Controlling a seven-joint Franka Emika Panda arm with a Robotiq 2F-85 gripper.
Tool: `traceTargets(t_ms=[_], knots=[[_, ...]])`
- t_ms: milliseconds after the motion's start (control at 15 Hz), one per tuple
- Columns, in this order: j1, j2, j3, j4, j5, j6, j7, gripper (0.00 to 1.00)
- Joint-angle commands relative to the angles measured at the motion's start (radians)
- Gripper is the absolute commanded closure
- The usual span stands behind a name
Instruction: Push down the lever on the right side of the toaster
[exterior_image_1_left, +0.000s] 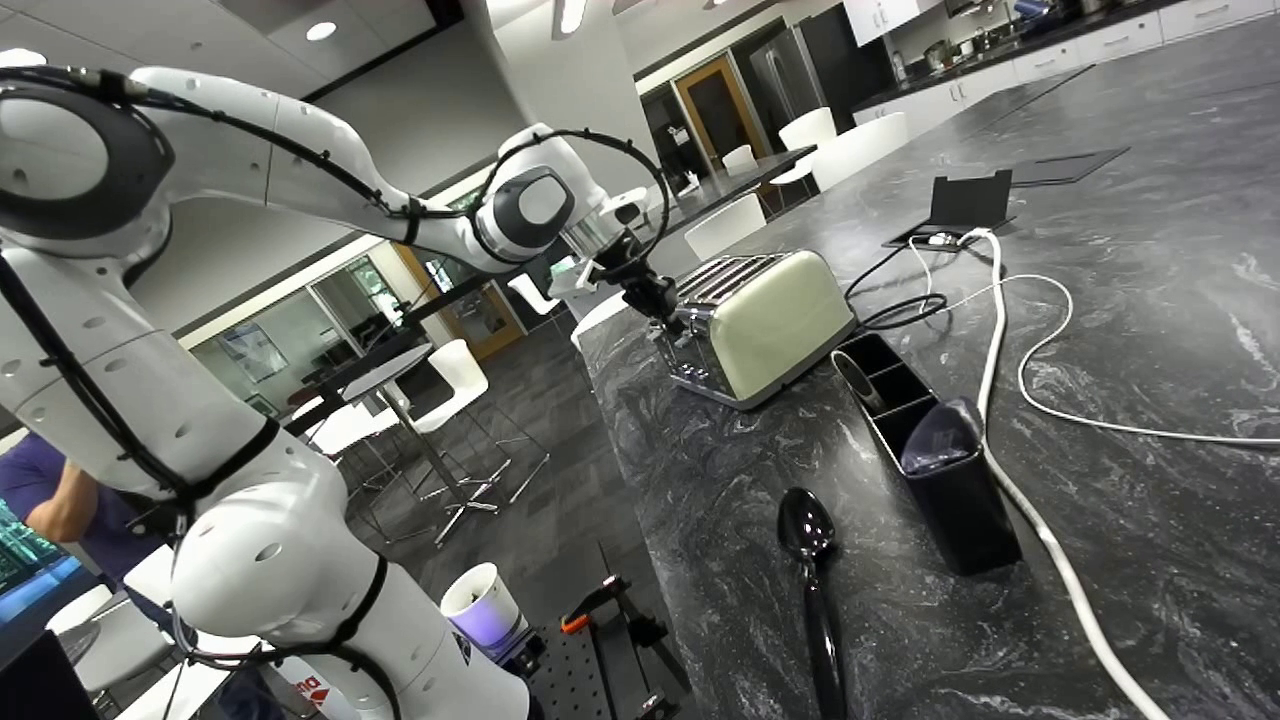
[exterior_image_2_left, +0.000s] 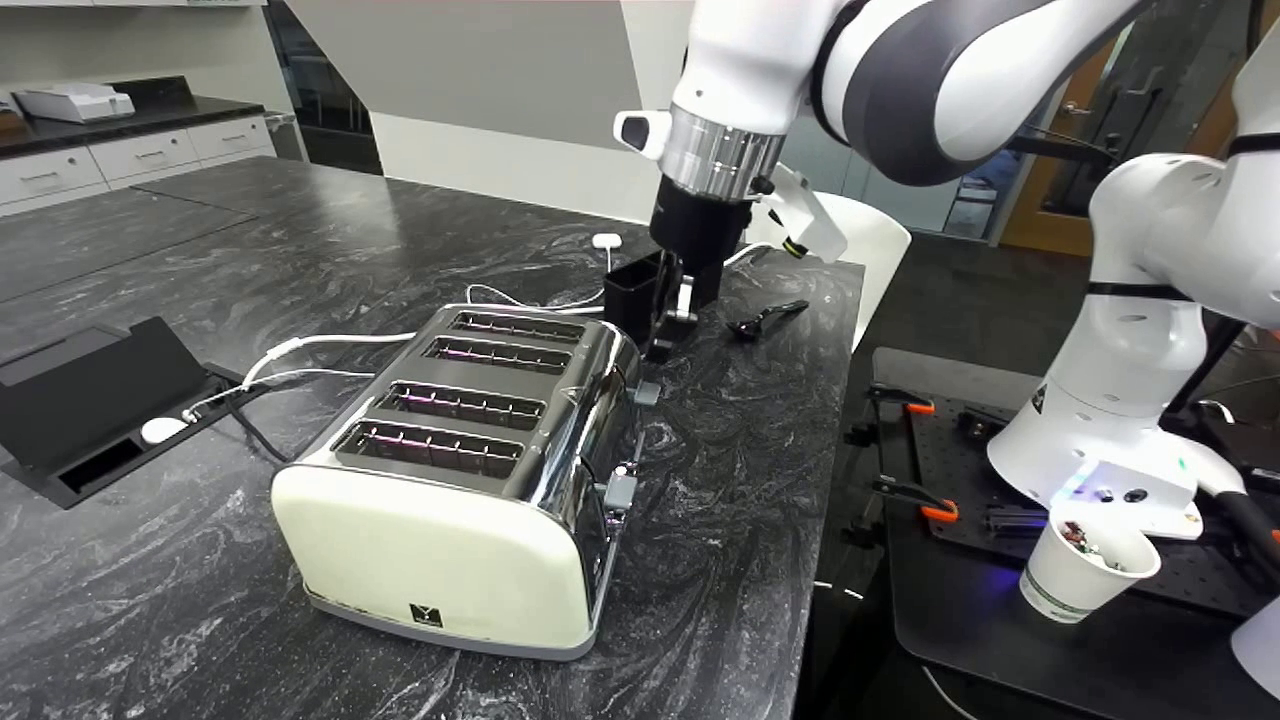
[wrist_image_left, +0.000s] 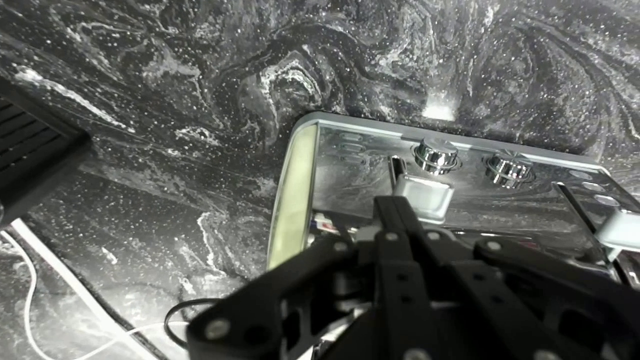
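Note:
The toaster, pale cream with chrome on top, stands on the dark marbled counter in both exterior views (exterior_image_1_left: 790, 325) (exterior_image_2_left: 430, 560). In the wrist view its cream side (wrist_image_left: 294, 195) and its metal front with knobs show. Two grey levers show on that front, a near lever (exterior_image_2_left: 620, 492) and a far lever (exterior_image_2_left: 648, 393). The far lever (wrist_image_left: 427, 197) is at my fingertips in the wrist view. My gripper (wrist_image_left: 392, 201) is shut and empty, pointing down, just above and beside this far lever; it also shows in both exterior views (exterior_image_1_left: 672, 330) (exterior_image_2_left: 660, 348). I cannot tell whether it touches the lever.
A black compartment holder (exterior_image_1_left: 960, 500) stands beside the toaster. A black spoon (exterior_image_1_left: 806, 525) lies near the counter's front edge. A white cable (exterior_image_1_left: 1050, 560) runs across the counter to an open black hatch (exterior_image_2_left: 110, 400). A paper cup (exterior_image_2_left: 1085, 565) stands by the robot's base.

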Motion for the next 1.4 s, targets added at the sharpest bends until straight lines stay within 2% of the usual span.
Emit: traceTargets(t_ms=[0,733,1333], knots=[[0.013,0.032,0.003,0.006,-0.009,0.043,0.024,1.0],[0.031,0.122,-0.004,-0.003,-0.001,0.171,0.006,1.0],[0.026,0.196,-0.03,-0.054,-0.021,0.273,0.052,1.0]])
